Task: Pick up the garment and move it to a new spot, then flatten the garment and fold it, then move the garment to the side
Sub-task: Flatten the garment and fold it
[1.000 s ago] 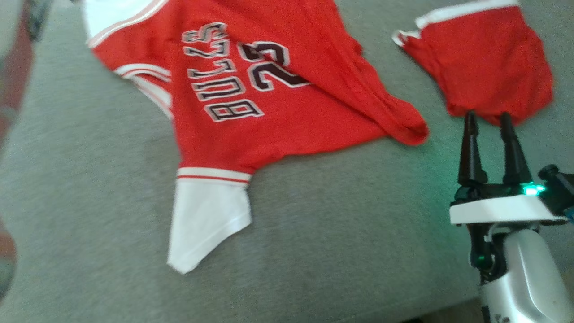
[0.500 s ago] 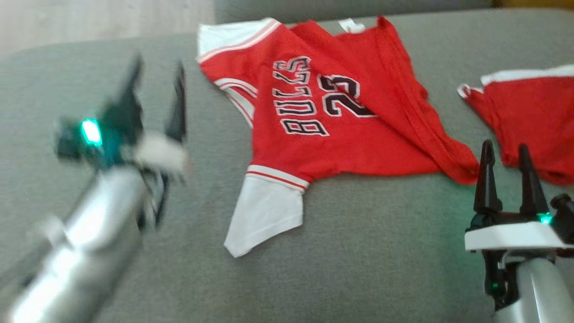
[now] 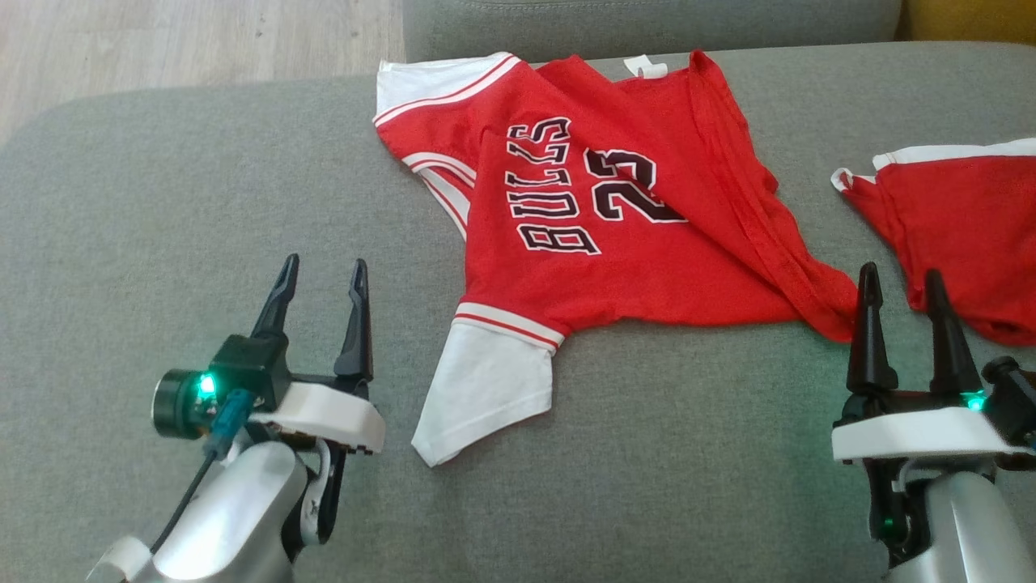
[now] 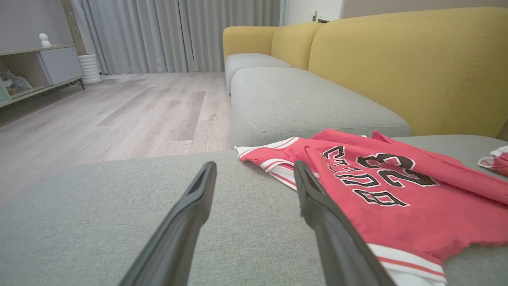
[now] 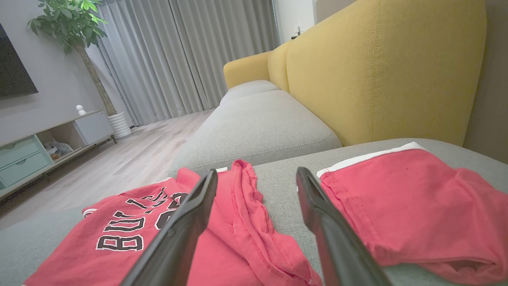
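Cloth first: I count two red pieces on the near grey cushion (image 3: 162,202), and only one is mine to work. The jersey (image 3: 615,235) lies face up toward the back of the cushion, between my two grippers, with one "BULLS" and one "23" reading sideways in the head view. Two white panels show on it, one at the far left corner and one pointing down toward me, and one white tag (image 3: 645,67) sits at its far edge. Its right part is bunched into a long ridge that runs down to a corner. The second piece, the shorts (image 3: 963,235), lies to the right with a white band, apart from the jersey by a strip of bare cushion. The left gripper (image 3: 324,261) hangs over bare cushion just left of the lower white panel, its two fingers spread and holding nothing. The right gripper (image 3: 900,270) is likewise spread and empty, one finger in line with the jersey's bunched corner and the other with the edge of the shorts; I cannot tell whether either tip touches cloth. In the left wrist view I count three grey seat cushions in a row against a yellow backrest (image 4: 397,67).
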You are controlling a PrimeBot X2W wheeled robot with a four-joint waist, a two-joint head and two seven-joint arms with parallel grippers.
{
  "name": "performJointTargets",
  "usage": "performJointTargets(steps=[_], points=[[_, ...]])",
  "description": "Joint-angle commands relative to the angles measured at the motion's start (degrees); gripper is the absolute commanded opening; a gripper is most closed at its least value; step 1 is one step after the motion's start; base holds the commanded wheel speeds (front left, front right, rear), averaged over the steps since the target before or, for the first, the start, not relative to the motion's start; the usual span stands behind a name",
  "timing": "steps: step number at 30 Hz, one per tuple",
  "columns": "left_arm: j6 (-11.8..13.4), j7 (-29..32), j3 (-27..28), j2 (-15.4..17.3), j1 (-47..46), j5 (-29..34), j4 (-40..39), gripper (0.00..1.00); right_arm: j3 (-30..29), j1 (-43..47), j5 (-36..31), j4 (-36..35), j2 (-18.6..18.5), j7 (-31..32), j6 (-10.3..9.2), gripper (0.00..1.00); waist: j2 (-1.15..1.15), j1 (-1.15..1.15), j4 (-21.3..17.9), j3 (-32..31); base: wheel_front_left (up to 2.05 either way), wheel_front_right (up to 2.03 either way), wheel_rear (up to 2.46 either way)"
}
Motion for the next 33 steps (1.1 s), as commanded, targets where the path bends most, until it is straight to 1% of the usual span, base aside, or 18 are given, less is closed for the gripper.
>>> performJointTargets(steps=[1,6,13,19,22,27,33], points=[[-0.3,-0.4,2.4,1.0,-2.1,0.5,-1.4,1.00,1.3,-0.6,-0.4,-1.6,-0.3,-0.6,0.39,1.00,0.00,0.00,-0.1,0.1,0.00,0.00,0.00],[-1.7,0.7,0.9,0.7,-3.4,0.8,0.5,1.00,1.8,-0.8,-0.3,-1.4,-0.3,-0.6,0.39,1.00,0.00,0.00,-0.8,0.5,0.00,0.00,0.00],[-5.0,5.8,-1.0,-0.8,-9.1,0.3,5.7,1.00,2.8,-1.7,0.1,-1.6,-0.3,-0.6,0.39,1.00,0.00,0.00,-3.5,3.0,0.00,0.00,0.00],[-8.1,12.3,-0.7,-2.9,-17.3,-1.8,15.3,1.00,3.2,-2.9,0.2,-2.2,-0.3,-0.6,0.39,1.00,0.00,0.00,-7.2,7.0,0.00,0.00,0.00],[-9.2,14.8,-0.7,-3.2,-21.3,-2.1,20.7,1.00,3.2,-3.4,0.6,-2.4,-0.3,-0.6,0.39,1.00,0.00,0.00,-9.0,8.9,0.00,0.00,0.00],[-10.9,16.1,0.0,-4.3,-25.8,-3.1,28.5,1.00,3.5,-3.8,1.4,-2.5,-0.3,-0.6,0.39,1.00,0.00,0.00,-11.2,10.9,0.00,0.00,0.00],[-13.5,15.9,0.6,-6.1,-28.4,-4.5,34.5,1.00,3.5,-4.1,2.0,-2.3,-0.3,-0.6,0.39,1.00,0.00,0.00,-12.4,11.7,0.00,0.00,0.00]])
